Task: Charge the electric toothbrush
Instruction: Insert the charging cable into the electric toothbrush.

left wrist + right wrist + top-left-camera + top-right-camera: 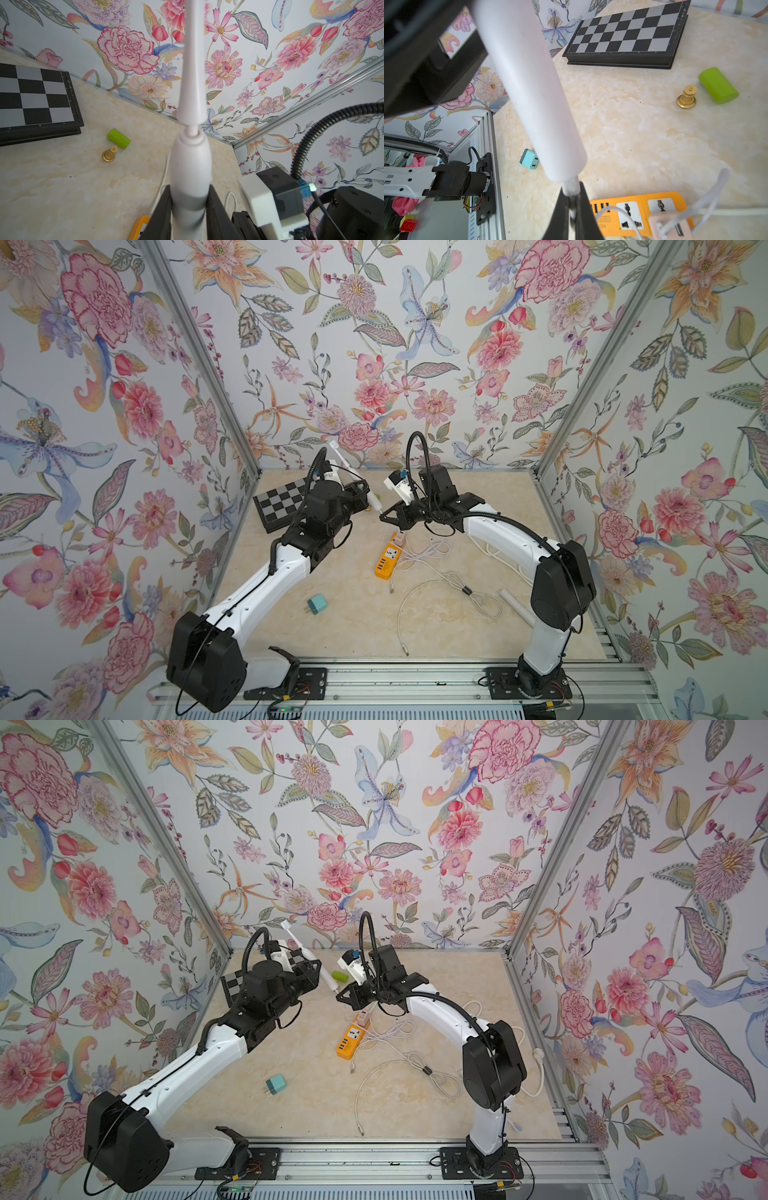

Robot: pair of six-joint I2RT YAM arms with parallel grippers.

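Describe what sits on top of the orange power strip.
A pink adapter is plugged into the orange power strip, white cable leaving it. A second cable crosses by the USB ports; whether it is plugged in is unclear. The socket under the adapter is covered.

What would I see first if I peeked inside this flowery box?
Big painted flowers cover the walls all around. In the middle, the left gripper holds a white electric toothbrush up in the air, while the right gripper pinches a white plug at its bottom end. Below them an orange power strip lies on the table.
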